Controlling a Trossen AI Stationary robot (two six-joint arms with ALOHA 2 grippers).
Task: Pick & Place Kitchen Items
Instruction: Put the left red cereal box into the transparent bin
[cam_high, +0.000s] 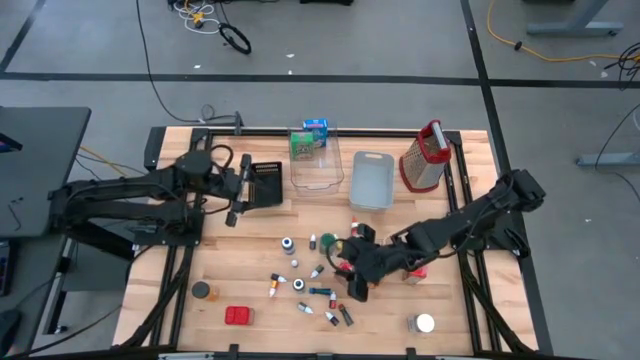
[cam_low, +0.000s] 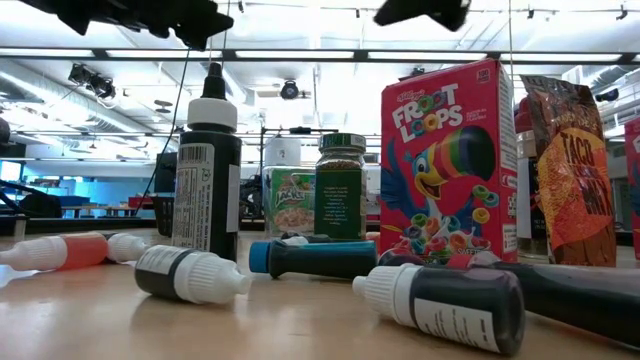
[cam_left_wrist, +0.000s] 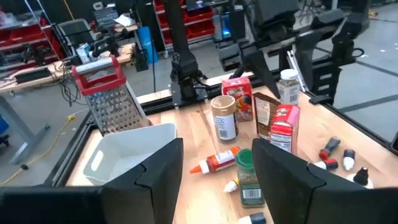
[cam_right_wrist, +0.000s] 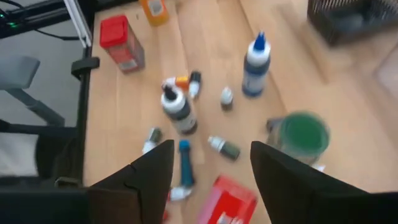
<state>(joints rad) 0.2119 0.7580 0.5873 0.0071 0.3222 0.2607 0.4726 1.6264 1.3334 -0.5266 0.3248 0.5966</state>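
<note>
Small dropper bottles (cam_high: 300, 285) lie and stand scattered on the table's near middle. With them are a red box (cam_high: 238, 316), an orange-lidded can (cam_high: 203, 290), a white-lidded jar (cam_high: 424, 323) and a green-lidded jar (cam_right_wrist: 303, 134). Green and blue little boxes (cam_high: 312, 135) sit at the clear bin's far end. My right gripper (cam_high: 352, 272) (cam_right_wrist: 212, 149) hangs open above the right side of the bottle cluster and touches nothing. My left gripper (cam_high: 245, 192) (cam_left_wrist: 217, 149) is open and empty beside the black tray (cam_high: 268, 183), pointing toward the table's right.
The clear bin (cam_high: 316, 170), the grey-blue bin (cam_high: 372, 180) and the red-handled grater (cam_high: 425, 158) stand along the far side. In the low view a Froot Loops box (cam_low: 445, 160), a taco bag (cam_low: 570, 170) and a spice jar (cam_low: 342, 185) stand behind the bottles.
</note>
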